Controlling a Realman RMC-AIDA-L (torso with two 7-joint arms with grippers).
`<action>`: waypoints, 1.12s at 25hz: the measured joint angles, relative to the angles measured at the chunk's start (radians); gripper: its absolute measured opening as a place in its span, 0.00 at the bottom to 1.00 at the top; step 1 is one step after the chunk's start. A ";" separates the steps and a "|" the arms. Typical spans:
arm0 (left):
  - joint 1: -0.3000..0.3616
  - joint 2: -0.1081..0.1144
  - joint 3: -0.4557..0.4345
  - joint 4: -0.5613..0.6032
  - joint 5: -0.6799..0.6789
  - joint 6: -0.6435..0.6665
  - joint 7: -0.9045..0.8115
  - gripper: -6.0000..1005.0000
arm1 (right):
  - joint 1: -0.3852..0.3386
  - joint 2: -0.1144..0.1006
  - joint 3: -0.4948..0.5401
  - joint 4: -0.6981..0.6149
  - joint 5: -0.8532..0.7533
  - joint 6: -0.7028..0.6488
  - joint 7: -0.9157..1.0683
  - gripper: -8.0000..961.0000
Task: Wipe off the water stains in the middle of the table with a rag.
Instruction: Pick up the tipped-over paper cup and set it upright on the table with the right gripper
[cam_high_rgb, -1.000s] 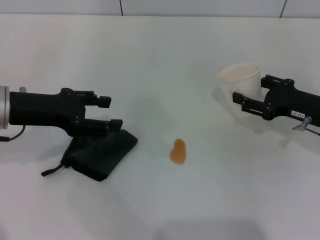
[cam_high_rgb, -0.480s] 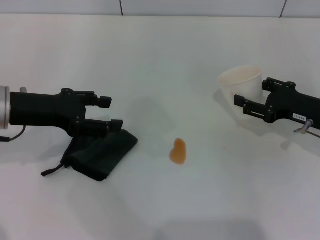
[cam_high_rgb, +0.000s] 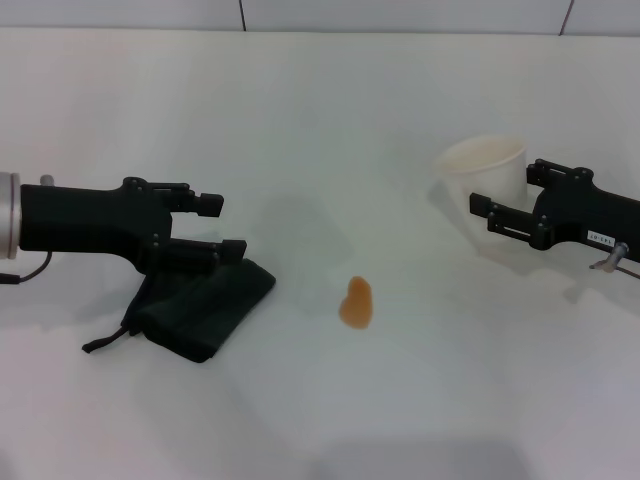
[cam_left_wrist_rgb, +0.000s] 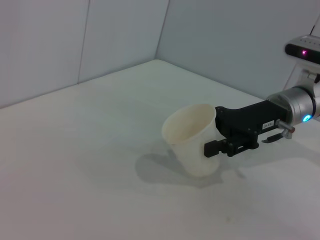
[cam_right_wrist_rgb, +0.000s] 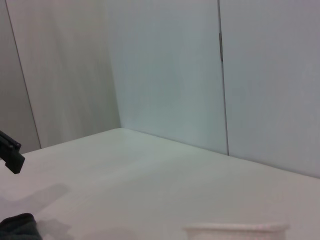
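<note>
White paper cup (cam_high_rgb: 486, 167), interior partly visible, sits between the spread fingers of the right gripper (cam_high_rgb: 500, 190). Left gripper (cam_high_rgb: 222, 226), fingers apart, hovers over the dark folded cloth rag (cam_high_rgb: 205, 305). Amber liquid blob (cam_high_rgb: 356, 302) lies mid-table (cam_high_rgb: 330, 120), beside the rag.

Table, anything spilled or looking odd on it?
Yes: a small orange-amber puddle sits mid-table, unwiped, between the dark rag under the left pincer and the paper cup.

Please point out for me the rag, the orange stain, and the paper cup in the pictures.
rag (cam_high_rgb: 205, 308): head view, middle of the dark folded cloth.
orange stain (cam_high_rgb: 356, 303): head view, centre of the blob.
paper cup (cam_left_wrist_rgb: 194, 140): left wrist view, on its outer side wall.
</note>
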 joint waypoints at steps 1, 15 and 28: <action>0.000 0.000 0.000 0.000 0.000 0.000 0.000 0.78 | 0.000 0.000 0.000 0.000 0.000 -0.001 0.000 0.70; -0.003 0.003 0.000 0.000 0.000 -0.001 -0.002 0.78 | -0.004 -0.002 0.000 0.000 0.000 -0.008 -0.002 0.70; -0.007 0.003 0.000 0.000 0.001 -0.001 -0.003 0.78 | -0.022 -0.002 0.002 0.000 0.010 -0.007 -0.002 0.74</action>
